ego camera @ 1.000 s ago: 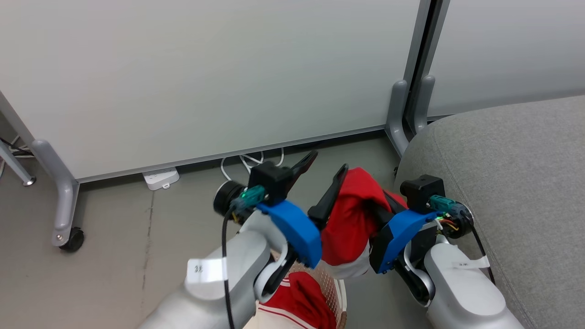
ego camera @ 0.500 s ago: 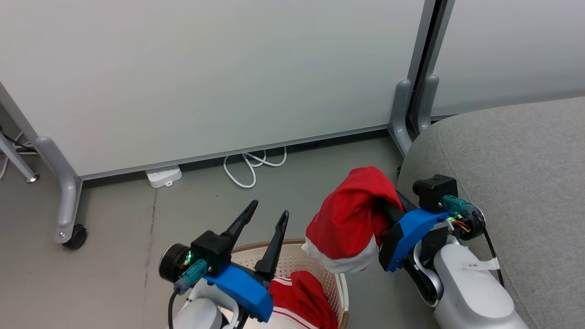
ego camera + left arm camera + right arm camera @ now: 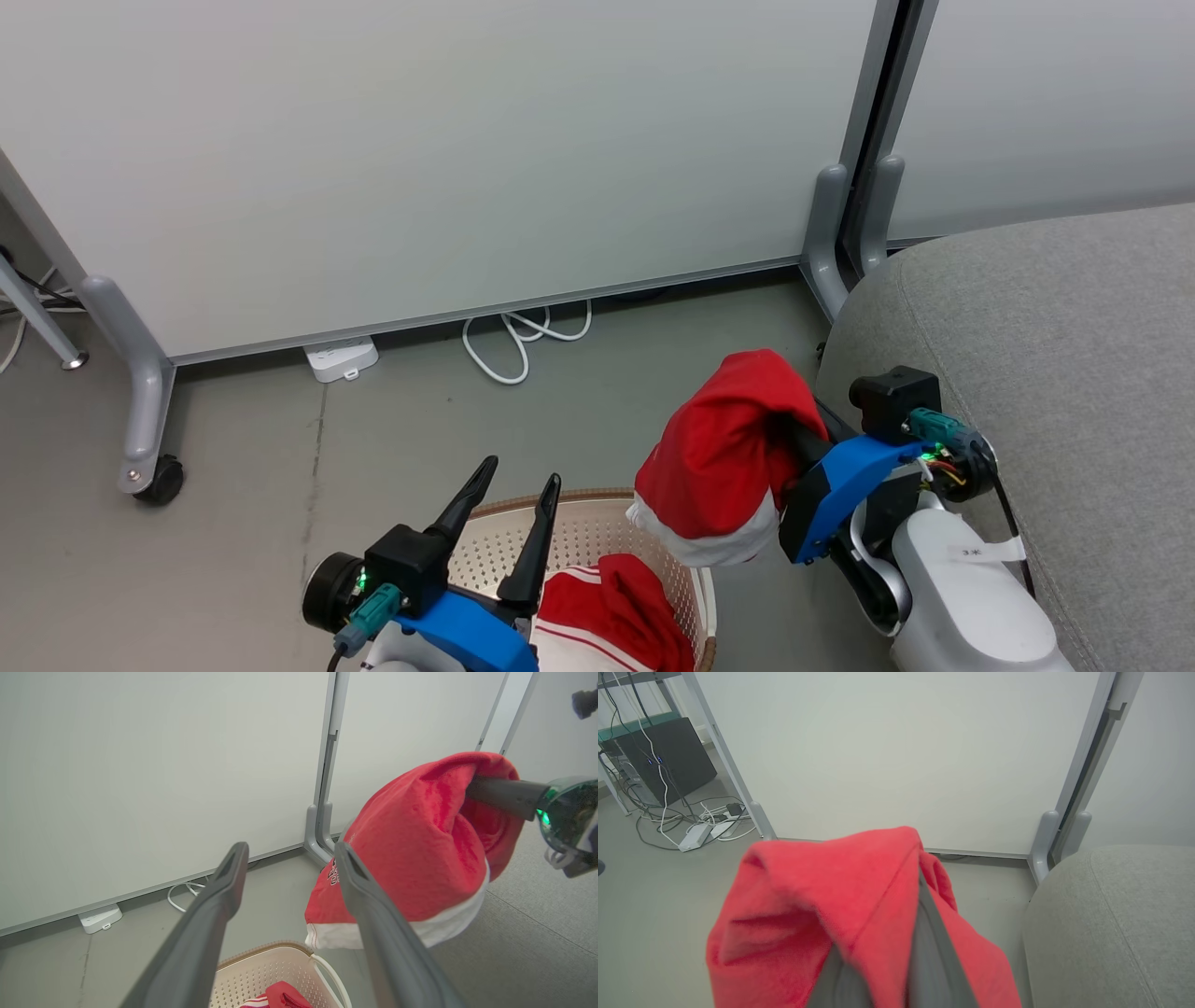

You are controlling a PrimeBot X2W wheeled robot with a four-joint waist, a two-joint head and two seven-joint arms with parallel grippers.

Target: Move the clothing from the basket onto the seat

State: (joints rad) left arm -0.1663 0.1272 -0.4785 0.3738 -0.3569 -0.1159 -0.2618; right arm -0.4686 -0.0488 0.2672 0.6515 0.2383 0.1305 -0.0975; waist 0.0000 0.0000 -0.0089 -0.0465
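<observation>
My right hand (image 3: 798, 437) pinches a limp, light red garment (image 3: 724, 457) at the seat's (image 3: 1074, 355) nine o'clock. My left hand (image 3: 520, 471) gapes empty over the basket (image 3: 597, 499), where more clothing (image 3: 607, 607) lies; I'd grab bunched folds.

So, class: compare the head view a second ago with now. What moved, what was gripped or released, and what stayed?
The left gripper, open, has drawn back and down from beside the red garment to above the basket. Nothing was taken or released. The right gripper stays shut on the garment, raised beside the seat; more clothing stays in the basket.
</observation>
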